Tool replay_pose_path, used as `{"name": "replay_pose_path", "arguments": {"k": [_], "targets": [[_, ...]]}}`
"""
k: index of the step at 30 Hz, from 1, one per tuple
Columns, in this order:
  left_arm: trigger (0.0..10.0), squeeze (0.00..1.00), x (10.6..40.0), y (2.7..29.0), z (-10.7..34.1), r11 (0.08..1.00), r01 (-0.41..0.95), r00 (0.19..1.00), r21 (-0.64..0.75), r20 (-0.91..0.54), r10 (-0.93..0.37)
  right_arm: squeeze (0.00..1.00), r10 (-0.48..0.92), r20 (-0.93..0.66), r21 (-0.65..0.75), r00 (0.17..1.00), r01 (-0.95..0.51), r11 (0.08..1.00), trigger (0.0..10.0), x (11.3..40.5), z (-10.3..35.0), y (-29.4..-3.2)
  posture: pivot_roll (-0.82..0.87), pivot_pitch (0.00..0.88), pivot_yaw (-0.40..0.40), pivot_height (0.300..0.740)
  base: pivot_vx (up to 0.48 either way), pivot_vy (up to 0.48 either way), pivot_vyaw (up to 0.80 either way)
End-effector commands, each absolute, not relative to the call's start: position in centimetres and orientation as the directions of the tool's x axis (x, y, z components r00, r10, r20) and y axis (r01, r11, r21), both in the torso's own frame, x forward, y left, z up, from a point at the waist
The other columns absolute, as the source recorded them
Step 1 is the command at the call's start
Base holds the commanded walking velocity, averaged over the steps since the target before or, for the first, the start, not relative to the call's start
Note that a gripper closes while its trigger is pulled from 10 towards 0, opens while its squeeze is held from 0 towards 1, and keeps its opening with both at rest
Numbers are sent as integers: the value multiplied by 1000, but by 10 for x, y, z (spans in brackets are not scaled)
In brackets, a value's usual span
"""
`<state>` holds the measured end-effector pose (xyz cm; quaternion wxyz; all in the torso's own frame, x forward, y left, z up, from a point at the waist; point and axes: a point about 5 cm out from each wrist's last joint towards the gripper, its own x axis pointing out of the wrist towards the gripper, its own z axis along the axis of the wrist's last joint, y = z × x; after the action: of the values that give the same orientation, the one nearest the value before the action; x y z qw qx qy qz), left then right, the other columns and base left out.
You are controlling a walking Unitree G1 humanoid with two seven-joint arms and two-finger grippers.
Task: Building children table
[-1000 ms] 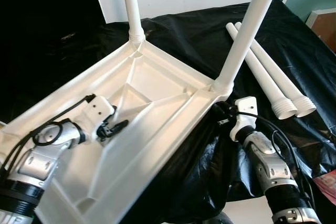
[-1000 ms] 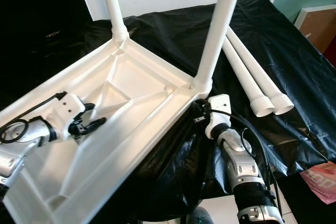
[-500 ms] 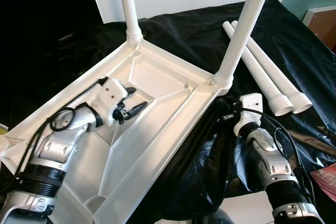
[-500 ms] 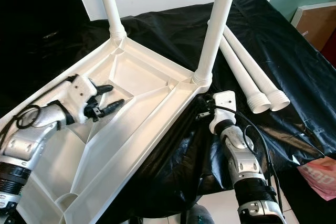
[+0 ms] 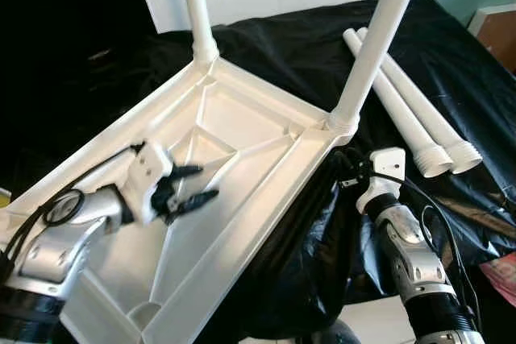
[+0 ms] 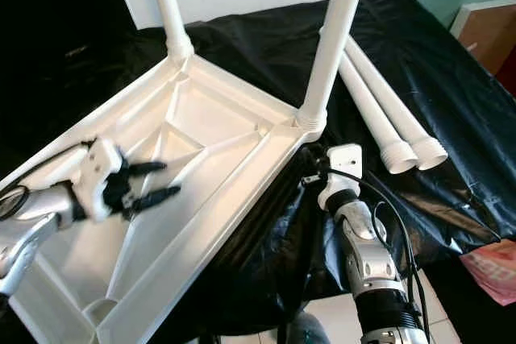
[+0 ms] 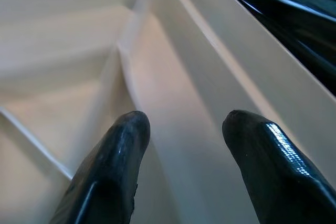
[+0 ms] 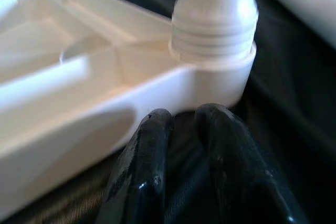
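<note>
Left gripper point(image 5: 196, 184) reaches forward with jaws spread; right gripper point(image 8: 181, 124) extends with jaws nearly closed

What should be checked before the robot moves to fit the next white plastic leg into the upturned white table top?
1. Two screwed-in white legs upright in their corners: ok.
2. Two loose white plastic legs lying on the black sheet: ok.
3. Left gripper open and empty over the upturned white table top: ok.
4. Right gripper shut, empty, at the corner socket: ok.
5. Near corner sockets free: cannot tell.
</note>
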<state>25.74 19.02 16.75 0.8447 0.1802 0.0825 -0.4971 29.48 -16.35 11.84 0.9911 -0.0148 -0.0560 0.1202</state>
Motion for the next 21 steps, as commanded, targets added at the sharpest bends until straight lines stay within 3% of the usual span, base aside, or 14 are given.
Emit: {"name": "replay_pose_path", "arguments": {"k": [1,7,12,13,14,15,17,18,20,21], "targets": [[10000,0,251,192,167,400,893,448,204,-346,-824,0,248,90,-26,965,-246,969,10000,291,114,-159,28,174,24,740,0,0,0],[10000,0,233,213,164,407,897,440,173,-435,-786,0,262,69,-9,963,-262,965,10000,291,111,-151,45,173,6,740,0,0,0],[10000,0,228,230,163,459,868,490,188,-471,-734,0,263,50,-20,963,-263,965,10000,293,110,-153,49,174,-4,740,0,0,0],[10000,0,231,239,168,516,833,545,199,-448,-709,0,262,48,-21,964,-262,965,10000,294,110,-153,52,174,-7,740,0,0,0],[10000,0,231,239,168,516,833,545,199,-448,-709,0,262,48,-21,964,-262,965,10000,294,110,-153,52,174,-7,740,0,0,0],[10000,0,236,249,172,566,789,610,240,-422,-671,0,263,47,-22,964,-262,965,10000,295,110,-153,53,174,-11,740,0,0,0],[10000,0,236,249,172,566,789,610,240,-422,-671,0,263,47,-22,964,-262,965,10000,295,110,-153,53,174,-11,740,0,0,0],[10000,0,241,260,177,625,731,678,274,-392,-622,0,266,46,-22,963,-265,964,10000,295,111,-153,56,175,-15,740,0,0,0],[10000,0,241,260,177,625,731,678,274,-392,-622,0,266,46,-22,963,-265,964,10000,295,111,-153,56,175,-15,740,0,0,0],[10000,0,245,269,180,667,684,725,294,-370,-580,0,270,43,-23,962,-269,963,10000,296,111,-152,58,176,-16,740,0,0,0]]}}
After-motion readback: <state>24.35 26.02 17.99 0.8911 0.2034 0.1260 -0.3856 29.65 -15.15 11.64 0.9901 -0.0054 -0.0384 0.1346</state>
